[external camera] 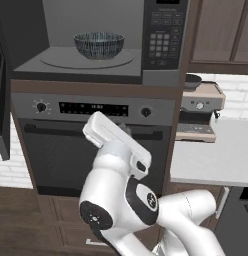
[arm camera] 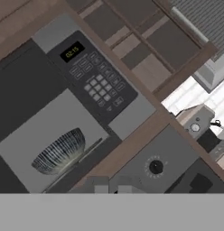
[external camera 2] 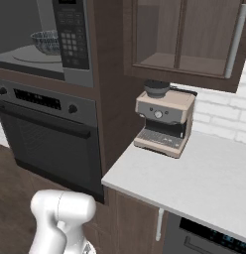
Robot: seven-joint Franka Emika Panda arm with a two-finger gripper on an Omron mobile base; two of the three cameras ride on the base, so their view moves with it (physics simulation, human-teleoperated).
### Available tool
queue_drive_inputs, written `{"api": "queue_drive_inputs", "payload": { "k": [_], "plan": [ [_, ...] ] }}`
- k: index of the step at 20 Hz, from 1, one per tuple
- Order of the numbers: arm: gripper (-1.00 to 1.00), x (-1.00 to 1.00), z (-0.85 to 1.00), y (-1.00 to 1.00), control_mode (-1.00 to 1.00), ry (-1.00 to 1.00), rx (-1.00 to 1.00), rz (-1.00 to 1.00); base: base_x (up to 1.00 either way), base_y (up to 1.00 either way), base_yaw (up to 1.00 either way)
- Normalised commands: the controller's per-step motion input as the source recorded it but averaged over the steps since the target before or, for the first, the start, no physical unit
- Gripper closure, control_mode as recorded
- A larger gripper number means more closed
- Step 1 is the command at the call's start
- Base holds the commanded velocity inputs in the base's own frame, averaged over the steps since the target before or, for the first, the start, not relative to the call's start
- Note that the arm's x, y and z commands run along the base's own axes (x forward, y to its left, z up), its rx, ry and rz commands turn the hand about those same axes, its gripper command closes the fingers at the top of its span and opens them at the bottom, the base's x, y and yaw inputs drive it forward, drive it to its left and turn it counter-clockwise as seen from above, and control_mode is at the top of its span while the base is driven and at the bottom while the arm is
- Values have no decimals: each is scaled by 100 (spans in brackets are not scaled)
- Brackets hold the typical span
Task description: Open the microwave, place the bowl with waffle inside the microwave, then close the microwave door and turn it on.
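The microwave (external camera: 166, 50) (external camera 2: 70, 34) (arm camera: 93, 76) sits above the oven with its cavity exposed. Its door (external camera: 0, 100) hangs swung out at the far left edge of the left base view. The striped blue-grey bowl (external camera: 99, 45) (external camera 2: 45, 42) (arm camera: 59, 151) stands upright on the turntable inside. The waffle is hidden inside the bowl. My gripper (arm camera: 112, 185) is below and in front of the cavity, level with the oven's control strip. Its fingertips stand close together with nothing between them.
The black oven (external camera: 96, 150) with knobs and a bar handle fills the space under the microwave. A coffee machine (external camera 2: 162, 121) with a dark cup (external camera 2: 157, 88) on top stands on the pale counter (external camera 2: 194, 178) to the right. Wooden cabinets hang above.
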Motion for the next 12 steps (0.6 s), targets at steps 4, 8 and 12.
{"api": "queue_drive_inputs", "payload": {
  "k": [4,8,12],
  "plan": [
    [100,29,-28,13,-100,0,-22,-9,0,0,0],
    [100,17,-24,21,-100,-4,-19,-5,0,0,0],
    [100,-2,-1,33,-100,-29,-10,0,0,0,0]
  ]
}}
